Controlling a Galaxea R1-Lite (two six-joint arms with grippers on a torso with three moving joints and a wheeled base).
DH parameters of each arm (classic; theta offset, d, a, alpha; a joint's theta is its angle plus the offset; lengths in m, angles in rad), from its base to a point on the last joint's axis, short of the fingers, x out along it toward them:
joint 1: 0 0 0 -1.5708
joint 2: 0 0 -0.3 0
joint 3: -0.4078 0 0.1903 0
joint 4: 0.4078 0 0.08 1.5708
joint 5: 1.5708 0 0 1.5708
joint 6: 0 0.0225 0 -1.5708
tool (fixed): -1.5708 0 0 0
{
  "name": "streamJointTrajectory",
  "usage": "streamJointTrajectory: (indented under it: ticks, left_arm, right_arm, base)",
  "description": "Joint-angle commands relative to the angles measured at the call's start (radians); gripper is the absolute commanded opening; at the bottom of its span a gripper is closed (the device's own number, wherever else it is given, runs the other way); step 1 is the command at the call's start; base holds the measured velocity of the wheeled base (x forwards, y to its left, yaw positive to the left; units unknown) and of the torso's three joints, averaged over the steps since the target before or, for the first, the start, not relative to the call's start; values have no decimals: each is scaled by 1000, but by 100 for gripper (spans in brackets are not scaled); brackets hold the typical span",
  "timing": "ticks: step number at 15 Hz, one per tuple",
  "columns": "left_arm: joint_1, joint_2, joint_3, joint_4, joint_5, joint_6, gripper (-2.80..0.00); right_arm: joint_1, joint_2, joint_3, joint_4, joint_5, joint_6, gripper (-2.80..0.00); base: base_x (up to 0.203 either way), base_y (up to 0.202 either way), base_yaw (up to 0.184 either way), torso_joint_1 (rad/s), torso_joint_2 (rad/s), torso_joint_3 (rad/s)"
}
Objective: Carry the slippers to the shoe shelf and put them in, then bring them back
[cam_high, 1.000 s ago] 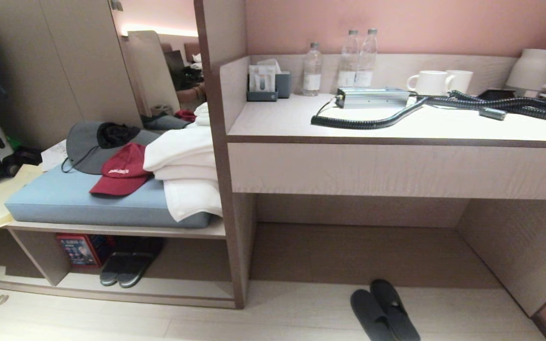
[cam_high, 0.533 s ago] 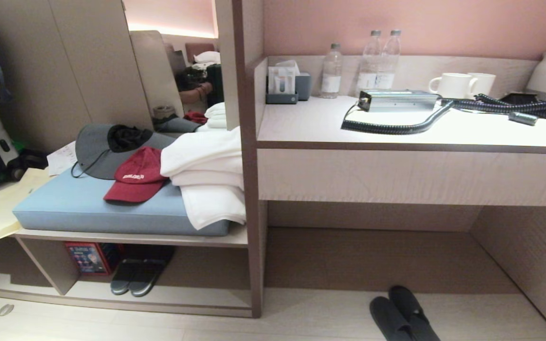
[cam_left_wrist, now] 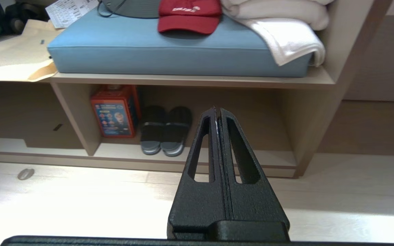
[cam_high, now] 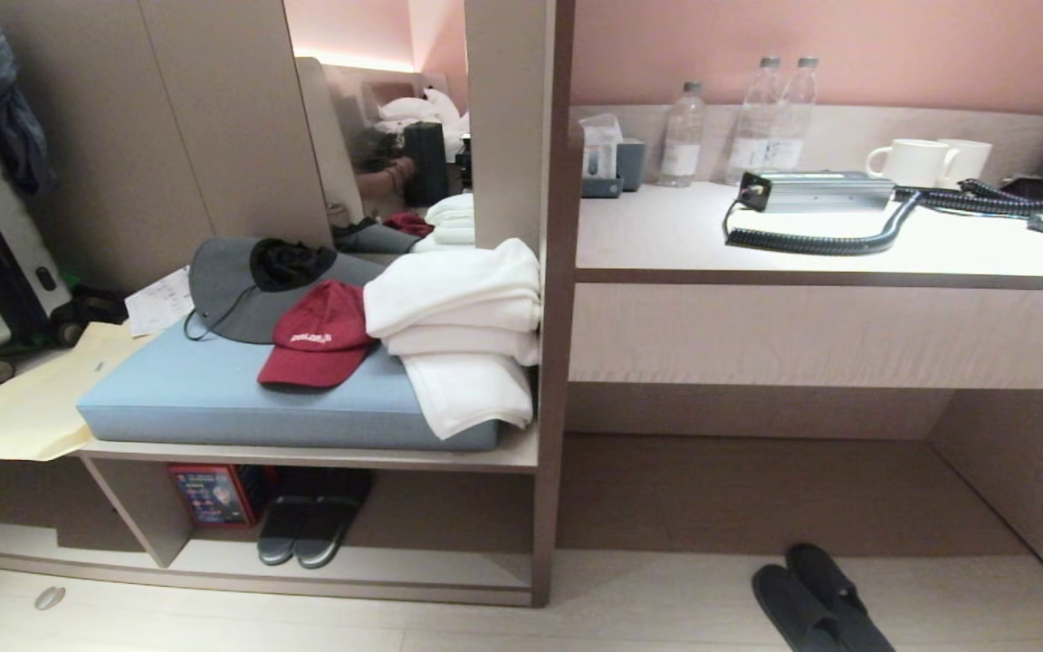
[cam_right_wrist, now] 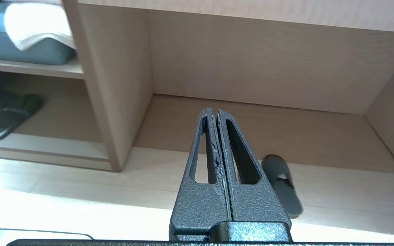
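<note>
While both arms move sideways above the pale floor (cam_high: pixel 630 616), the two slippers (cam_high: pixel 820 599) lie side by side on it, touching each other, in front of the wide recess under the desk (cam_high: pixel 811 254); they are well apart from the shoe shelf (cam_high: pixel 340 569), which stands to the left behind one upright divider. Inside this shelf there is one other pair of darker sandals (cam_high: pixel 313 530) and one red box (cam_high: pixel 212 493) just beside it. On the bench above lies one blue cushion (cam_high: pixel 214 398); it carries one red cap (cam_high: pixel 318 337), one grey hat (cam_high: pixel 245 290) and one pile of white towels (cam_high: pixel 463 330). On the desk stand three water bottles (cam_high: pixel 761 122), two white mugs (cam_high: pixel 924 161) and one coiled black cable (cam_high: pixel 847 237). The left gripper (cam_left_wrist: pixel 217 111) has its two fingers pressed together and holds nothing; the right gripper (cam_right_wrist: pixel 213 110) is the same, fingers together and empty, with one slipper visible beside it on the floor.
</note>
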Motion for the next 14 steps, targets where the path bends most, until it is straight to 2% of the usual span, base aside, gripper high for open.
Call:
streamJointTrajectory:
  ticks: [1, 14]
  left_arm:
    - [0, 1, 0, -1, 0, -1, -280]
    - [0, 1, 0, -1, 0, -1, -280]
  right_arm:
    - [0, 1, 1, 0, 0, -1, -280]
    - [0, 1, 2, 1, 0, -1, -280]
  base:
    - [0, 198, -3, 2, -2, 5]
    - [0, 197, -1, 2, 3, 3]
